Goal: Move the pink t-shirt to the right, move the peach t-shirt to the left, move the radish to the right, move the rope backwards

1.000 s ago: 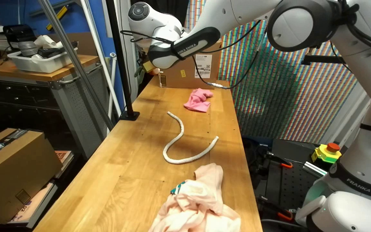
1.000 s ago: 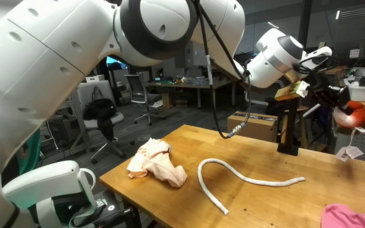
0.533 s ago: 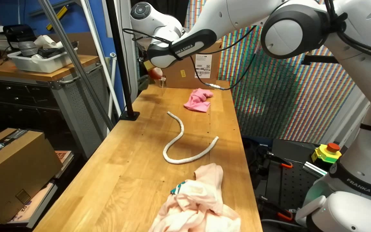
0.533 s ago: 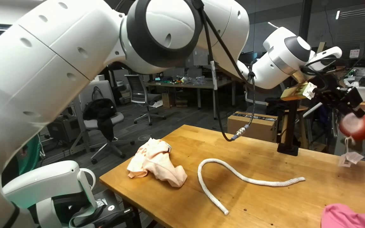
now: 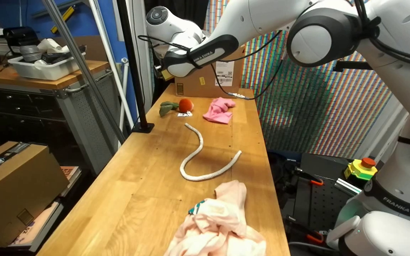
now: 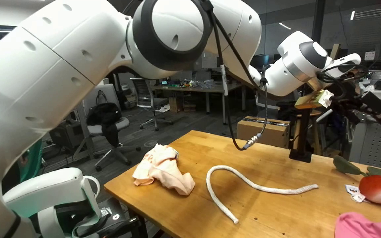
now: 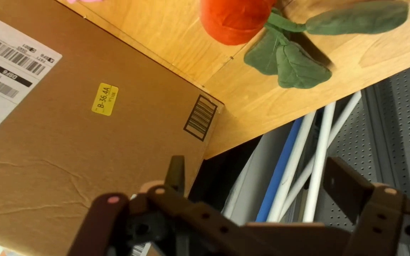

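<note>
The radish, a red-and-white plush with green leaves, lies on the tabletop near the pink t-shirt, in both exterior views (radish [image 5: 186, 105], radish [image 6: 380, 189]) and at the top of the wrist view (radish [image 7: 235, 19]). My gripper [image 6: 368, 119] is above the table's far edge, higher than the radish and apart from it. Its fingers stand wide with nothing between them (gripper [image 7: 258, 177]). Crumpled, the pink t-shirt [image 5: 220, 111] rests beside the radish. A white rope [image 5: 201, 177] curves across mid-table. At the opposite end sits the bunched peach t-shirt [image 5: 222, 220], also seen as the peach t-shirt [image 6: 164, 168].
A large cardboard box [image 5: 205, 83] stands at the table's end behind the radish and fills much of the wrist view. The black pole's base [image 6: 300, 155] is fixed at the table edge. Cables hang from the arm over the wooden table [image 5: 148, 170].
One second ago the gripper held the radish in the air. The jaws have opened, and the radish has dropped onto the table. The wrist has shifted slightly; shirts and rope have not moved.
</note>
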